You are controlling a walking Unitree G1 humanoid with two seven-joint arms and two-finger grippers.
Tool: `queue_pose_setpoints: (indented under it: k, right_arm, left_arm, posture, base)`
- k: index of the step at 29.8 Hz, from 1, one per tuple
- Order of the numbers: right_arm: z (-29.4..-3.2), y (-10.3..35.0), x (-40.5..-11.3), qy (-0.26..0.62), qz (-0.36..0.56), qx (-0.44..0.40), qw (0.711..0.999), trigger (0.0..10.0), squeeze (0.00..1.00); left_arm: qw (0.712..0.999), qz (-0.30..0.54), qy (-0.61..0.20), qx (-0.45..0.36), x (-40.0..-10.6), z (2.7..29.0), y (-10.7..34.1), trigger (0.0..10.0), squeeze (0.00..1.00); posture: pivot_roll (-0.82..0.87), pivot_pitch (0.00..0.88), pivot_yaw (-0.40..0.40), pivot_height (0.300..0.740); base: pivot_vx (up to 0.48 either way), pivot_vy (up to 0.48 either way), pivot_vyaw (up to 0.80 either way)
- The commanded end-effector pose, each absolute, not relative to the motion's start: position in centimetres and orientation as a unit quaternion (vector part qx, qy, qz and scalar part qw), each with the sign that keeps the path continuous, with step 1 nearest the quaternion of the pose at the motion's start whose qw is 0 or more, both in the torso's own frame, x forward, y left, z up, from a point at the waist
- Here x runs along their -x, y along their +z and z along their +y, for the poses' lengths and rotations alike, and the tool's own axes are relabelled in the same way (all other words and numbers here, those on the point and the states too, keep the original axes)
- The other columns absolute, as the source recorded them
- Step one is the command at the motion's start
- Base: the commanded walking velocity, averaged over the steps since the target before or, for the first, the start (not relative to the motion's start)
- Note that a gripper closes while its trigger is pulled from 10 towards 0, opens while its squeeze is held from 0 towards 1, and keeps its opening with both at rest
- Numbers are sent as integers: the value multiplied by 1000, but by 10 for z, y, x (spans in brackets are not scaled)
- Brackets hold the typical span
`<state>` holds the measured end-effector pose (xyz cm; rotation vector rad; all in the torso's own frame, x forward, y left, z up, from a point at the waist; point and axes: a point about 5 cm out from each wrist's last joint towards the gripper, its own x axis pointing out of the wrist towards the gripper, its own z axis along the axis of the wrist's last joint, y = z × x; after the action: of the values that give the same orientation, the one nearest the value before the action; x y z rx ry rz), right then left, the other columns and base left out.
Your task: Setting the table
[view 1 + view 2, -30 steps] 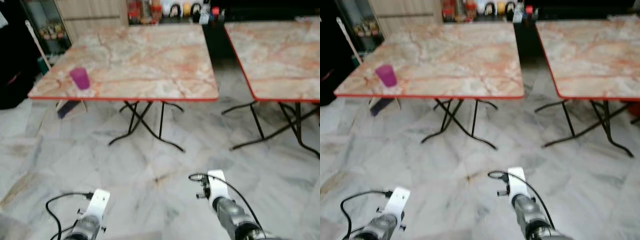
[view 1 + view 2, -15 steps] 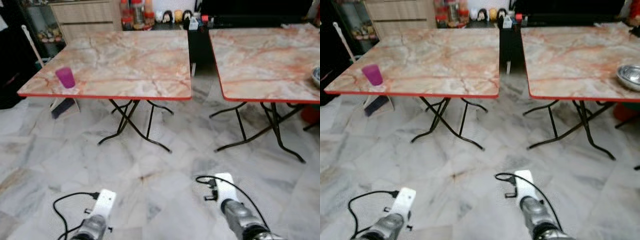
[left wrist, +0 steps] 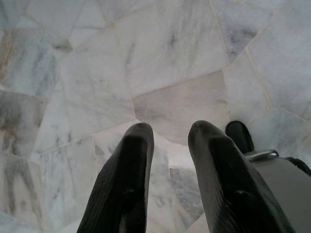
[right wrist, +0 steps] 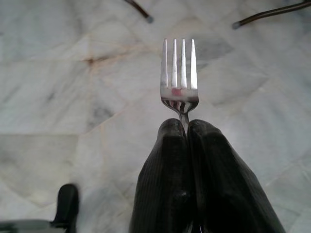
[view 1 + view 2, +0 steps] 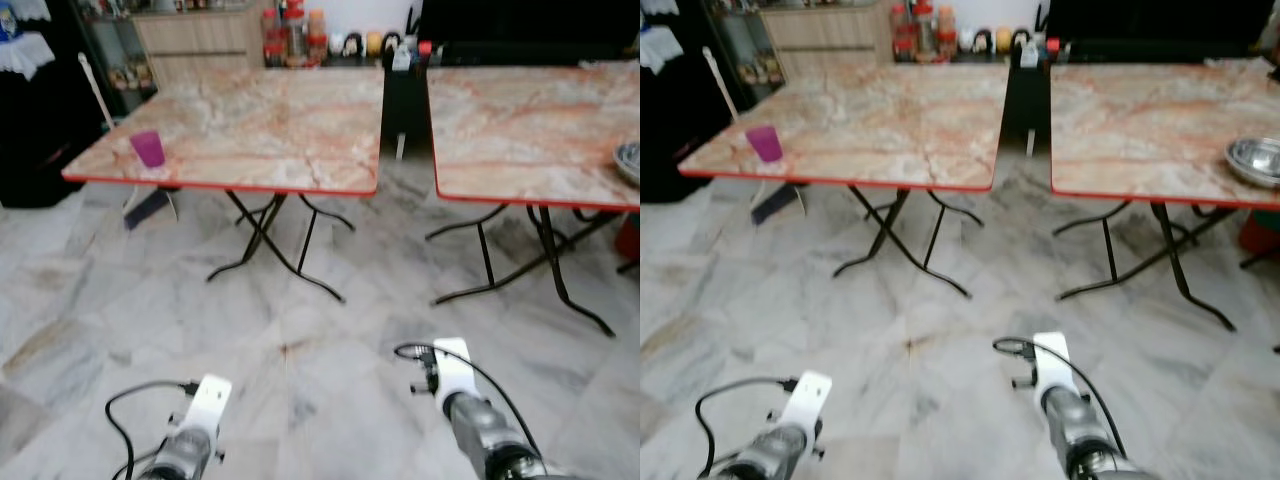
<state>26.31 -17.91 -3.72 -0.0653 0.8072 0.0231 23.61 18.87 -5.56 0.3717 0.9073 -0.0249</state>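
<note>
Nearest the camera, both arms hang low over the marble floor (image 5: 330, 320). Right wrist view: the right tool (image 4: 187, 127) is clamped tight on the handle of one fork (image 4: 179, 73), four tines pointing away over the tiles. Left wrist view: the left tool (image 3: 167, 133) has its fingers parted with nothing between them, bare floor beneath. Head views show what the wrist views do not: two marble-topped folding desks with red edging, well apart from the arms. Left desk (image 5: 250, 125) carries one purple cup (image 5: 148, 148) near its left front corner; black crossed legs stand beneath. Right desk (image 5: 1160, 110) carries one metal bowl (image 5: 1255, 160) at its right edge. Between the desks is a narrow gap. Beyond, bottles and jars (image 5: 295, 30) line a cabinet.
</note>
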Motion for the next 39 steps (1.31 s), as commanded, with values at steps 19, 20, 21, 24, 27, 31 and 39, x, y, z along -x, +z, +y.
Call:
queue_pose_setpoints:
  k: [19, 20, 21, 24, 27, 31, 39]
  right_arm:
    - [-176, -33, -269, 15, 385, 29, 922, 10000, 0]
    - [-176, -33, -270, 15, 384, 28, 923, 10000, 0]
    - [-175, -32, -270, 15, 384, 28, 923, 10000, 0]
    - [-175, -32, -270, 17, 384, 28, 923, 10000, 0]
    - [-175, -32, -270, 17, 384, 28, 923, 10000, 0]
    - [-175, -32, -270, 17, 384, 28, 923, 10000, 0]
    - [-176, -32, -270, 18, 385, 31, 922, 10000, 0]
  left_arm:
    - [880, 435, -7, -189, -238, 196, -53, 10000, 0]
    - [880, 435, -7, -190, -239, 196, -53, 10000, 0]
    - [880, 435, -7, -190, -239, 196, -53, 10000, 0]
    - [881, 434, -7, -191, -239, 196, -53, 10000, 0]
    - [880, 434, -7, -192, -239, 197, -52, 10000, 0]
    - [880, 434, -7, -193, -239, 196, -52, 10000, 0]
    - [881, 433, -8, -190, -240, 195, -52, 10000, 0]
  posture:
    - [-17, 22, 44, 740]
    - [-11, 19, 45, 740]
    - [-11, 19, 45, 740]
    - [-11, 20, 44, 740]
    - [-11, 17, 44, 740]
    - [-11, 17, 44, 740]
    - [-20, 30, 38, 740]
  base:
    - [368, 0, 0]
    - [364, 0, 0]
    - [364, 0, 0]
    - [364, 0, 0]
    - [364, 0, 0]
    - [361, 0, 0]
    - [354, 0, 0]
